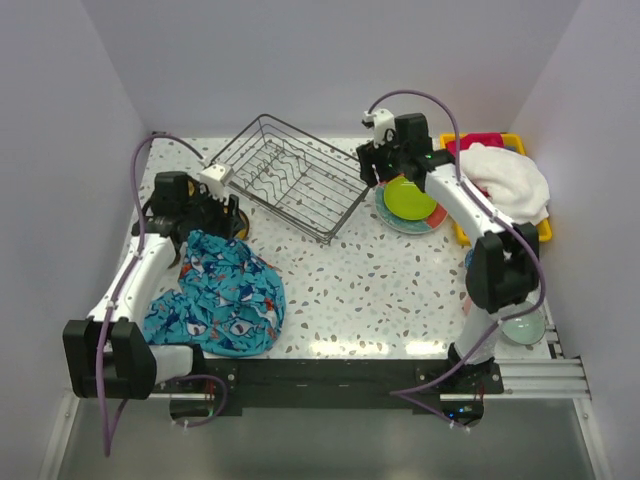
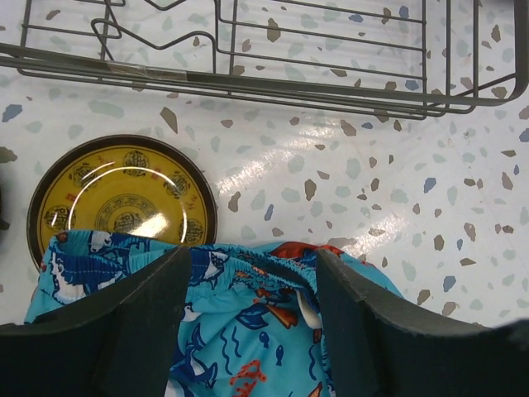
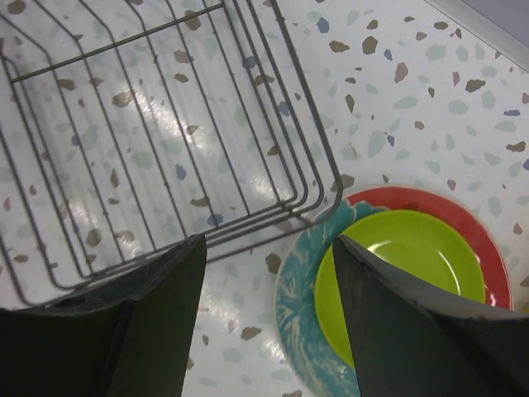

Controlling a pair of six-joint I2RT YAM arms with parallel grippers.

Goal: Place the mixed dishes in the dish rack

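- Grey wire dish rack (image 1: 290, 175) sits upper centre of the top view, on the counter (image 1: 400, 290), with nothing in it.
- Right pincer (image 3: 269, 241): fingers apart, holding nothing, above the rack corner and the left rim of the plate stack.
- Stack: green plate (image 3: 405, 265) on teal-and-red plate (image 3: 293, 289), lower right of the wrist view, just beside the rack.
- Left pincer (image 2: 250, 258): also apart and empty, over the blue cloth (image 2: 248, 339).
- Yellow plate (image 2: 124, 198) is at the left of that view, its lower rim under the cloth.
- Risk: right fingers may grab both plates or knock the rack wire, because the stack sits tight to the corner.
- Risk: left may pinch cloth along with the plate and drag it.
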